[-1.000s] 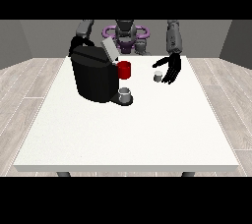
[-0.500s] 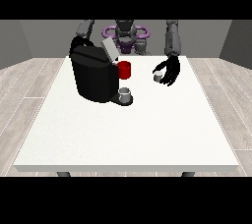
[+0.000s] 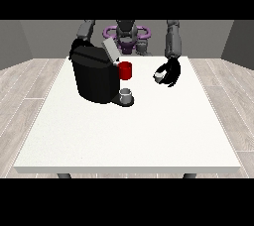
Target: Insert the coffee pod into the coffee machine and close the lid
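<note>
A black coffee machine (image 3: 95, 77) stands at the table's left back, its grey lid (image 3: 110, 50) tilted up and open. A red part (image 3: 125, 70) juts from its front, over a small grey cup (image 3: 126, 93) on the drip base. The hand at the view's right (image 3: 170, 73) hovers above the table to the right of the machine, fingers curled round a small grey coffee pod (image 3: 158, 76). The hand at the view's left is partly hidden behind the machine; its arm (image 3: 86, 32) shows.
The white table (image 3: 129, 136) stretches wide towards the camera. The robot's torso (image 3: 127, 36) stands behind the far edge. Grey floor surrounds the table.
The hand at the view's right has closed round the pod and drifted slightly towards the machine. The machine and its lid have not moved.
</note>
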Available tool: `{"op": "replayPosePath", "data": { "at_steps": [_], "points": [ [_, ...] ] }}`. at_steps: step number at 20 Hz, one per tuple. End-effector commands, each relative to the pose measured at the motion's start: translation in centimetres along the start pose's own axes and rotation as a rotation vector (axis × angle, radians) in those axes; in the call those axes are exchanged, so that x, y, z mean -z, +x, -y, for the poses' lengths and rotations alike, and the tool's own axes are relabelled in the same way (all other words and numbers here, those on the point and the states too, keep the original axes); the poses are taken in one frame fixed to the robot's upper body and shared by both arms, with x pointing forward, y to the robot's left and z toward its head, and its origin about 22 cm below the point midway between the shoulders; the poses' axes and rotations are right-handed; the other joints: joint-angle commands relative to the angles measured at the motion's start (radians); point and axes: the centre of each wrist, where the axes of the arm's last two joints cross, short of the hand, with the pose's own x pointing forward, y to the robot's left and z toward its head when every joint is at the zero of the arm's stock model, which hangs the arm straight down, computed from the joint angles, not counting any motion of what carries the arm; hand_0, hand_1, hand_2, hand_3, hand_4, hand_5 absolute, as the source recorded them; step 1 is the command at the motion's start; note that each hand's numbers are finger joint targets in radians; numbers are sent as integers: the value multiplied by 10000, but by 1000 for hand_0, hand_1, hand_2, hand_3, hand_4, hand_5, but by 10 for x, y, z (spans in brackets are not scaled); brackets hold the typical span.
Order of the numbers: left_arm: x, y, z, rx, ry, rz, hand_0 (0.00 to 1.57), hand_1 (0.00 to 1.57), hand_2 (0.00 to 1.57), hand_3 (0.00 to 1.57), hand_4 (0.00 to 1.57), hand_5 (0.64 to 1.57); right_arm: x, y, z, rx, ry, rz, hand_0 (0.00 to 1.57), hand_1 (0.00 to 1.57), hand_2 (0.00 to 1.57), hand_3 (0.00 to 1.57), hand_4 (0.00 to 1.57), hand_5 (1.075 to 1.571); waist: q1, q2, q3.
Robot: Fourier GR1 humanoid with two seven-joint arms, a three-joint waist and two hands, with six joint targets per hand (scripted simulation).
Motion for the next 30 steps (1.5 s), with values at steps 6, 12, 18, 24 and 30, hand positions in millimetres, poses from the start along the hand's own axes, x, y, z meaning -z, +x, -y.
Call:
{"op": "replayPosePath", "data": {
  "at_steps": [6,12,18,24,30],
  "points": [
    [9,6,-9,293,-384,732,1317,1317,1430,1407,548,1571,4,-6,9,275,-201,-299,0,0,0,0,429,1571,204,-190,-26],
    [32,45,-47,-50,-1208,1868,1388,1388,1408,1353,583,1571,-6,-25,17,-104,-137,-1275,0,0,0,0,490,1571,228,-1121,-24],
    [46,94,-62,9,-749,2876,1256,1256,1331,1292,545,1571,4,-31,27,0,-243,-918,0,0,0,0,456,1571,367,-815,-22],
    [57,102,-118,31,-190,2900,1256,1256,1331,1292,545,1571,16,-7,13,162,349,-153,0,0,0,0,476,1571,-217,-444,-24],
    [61,111,-164,116,790,2915,1256,1256,1327,1277,536,1571,6,0,-20,425,806,217,0,0,0,0,521,1571,-912,-158,-27]
  ]
}}
